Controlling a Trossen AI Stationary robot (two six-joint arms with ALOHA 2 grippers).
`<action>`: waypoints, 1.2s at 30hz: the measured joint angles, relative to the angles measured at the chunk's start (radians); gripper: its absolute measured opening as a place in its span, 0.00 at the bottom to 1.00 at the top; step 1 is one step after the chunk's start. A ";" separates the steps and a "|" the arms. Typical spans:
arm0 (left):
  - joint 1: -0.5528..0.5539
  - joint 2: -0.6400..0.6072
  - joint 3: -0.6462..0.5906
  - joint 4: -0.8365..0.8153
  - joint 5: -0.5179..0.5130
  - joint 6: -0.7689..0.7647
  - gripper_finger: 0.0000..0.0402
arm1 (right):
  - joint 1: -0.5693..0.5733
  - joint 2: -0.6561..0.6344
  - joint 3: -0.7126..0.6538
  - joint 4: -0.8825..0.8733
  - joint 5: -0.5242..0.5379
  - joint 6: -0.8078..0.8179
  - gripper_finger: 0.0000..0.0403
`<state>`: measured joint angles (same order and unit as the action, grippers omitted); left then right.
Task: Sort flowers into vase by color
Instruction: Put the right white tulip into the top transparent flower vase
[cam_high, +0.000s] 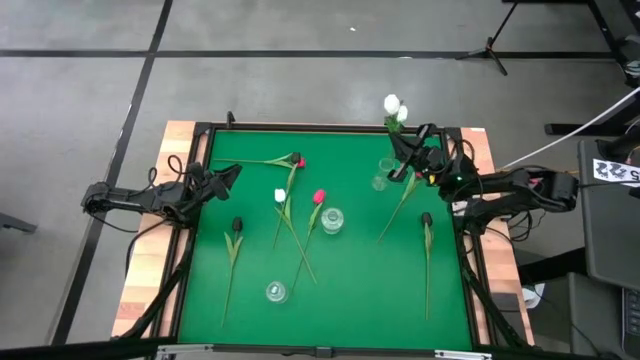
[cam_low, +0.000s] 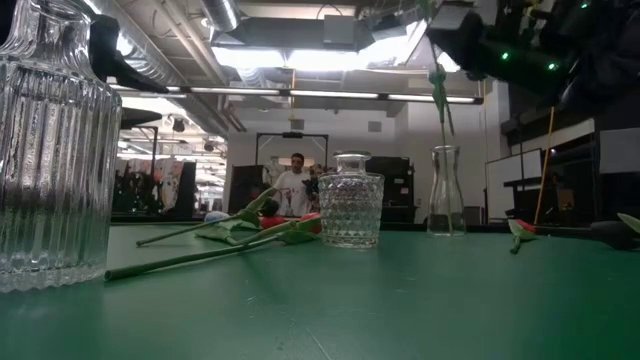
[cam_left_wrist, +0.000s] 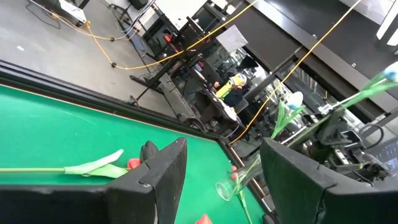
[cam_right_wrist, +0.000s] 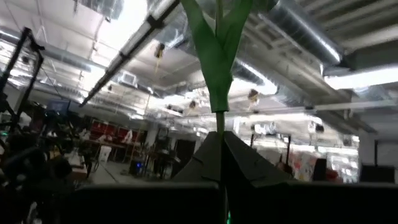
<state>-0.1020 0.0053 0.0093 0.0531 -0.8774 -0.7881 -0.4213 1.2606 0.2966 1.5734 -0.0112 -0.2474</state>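
Note:
My right gripper (cam_high: 407, 150) is raised at the table's far right, shut on a white tulip (cam_high: 393, 104) whose stem (cam_low: 440, 95) hangs above the slim glass vase (cam_low: 447, 190). Loose flowers lie flat on the green table (cam_high: 350, 290): a pink one (cam_high: 298, 161), a white one (cam_high: 280, 196), a red one (cam_high: 319, 195), dark ones (cam_high: 237, 225) (cam_high: 426, 218). A patterned vase (cam_low: 350, 210) stands mid-table and a ribbed one (cam_low: 50, 150) near the front. My left gripper (cam_high: 230, 176) waits open at the left edge. My right gripper pinches the white tulip's thin stem (cam_right_wrist: 219, 121) between its two fingers, just under the leaves (cam_right_wrist: 214, 50). The fingers slant upward. The flower is lifted clear and stands roughly upright, white heads above the gripper, the stem's lower end (cam_low: 445, 125) hanging over the slim vase's mouth.
A black frame rims the table (cam_high: 330, 127). A flower with a long stem (cam_high: 400, 205) lies just in front of the slim vase (cam_high: 385, 172). Open green surface lies along the front and at the centre right. A person (cam_low: 296, 185) stands far behind the table.

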 joint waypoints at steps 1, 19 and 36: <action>0.000 0.000 0.000 0.000 0.000 0.000 0.50 | 0.000 0.014 0.000 -0.007 0.001 0.005 0.00; 0.000 0.000 0.000 0.000 0.000 0.018 0.50 | 0.002 0.141 0.000 -0.002 0.002 0.015 0.00; 0.000 0.000 0.000 0.000 0.000 0.036 0.50 | 0.002 0.197 0.000 -0.002 0.003 0.003 0.00</action>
<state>-0.1020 0.0053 0.0093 0.0531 -0.8772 -0.7524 -0.4195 1.4578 0.2963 1.5715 -0.0077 -0.2440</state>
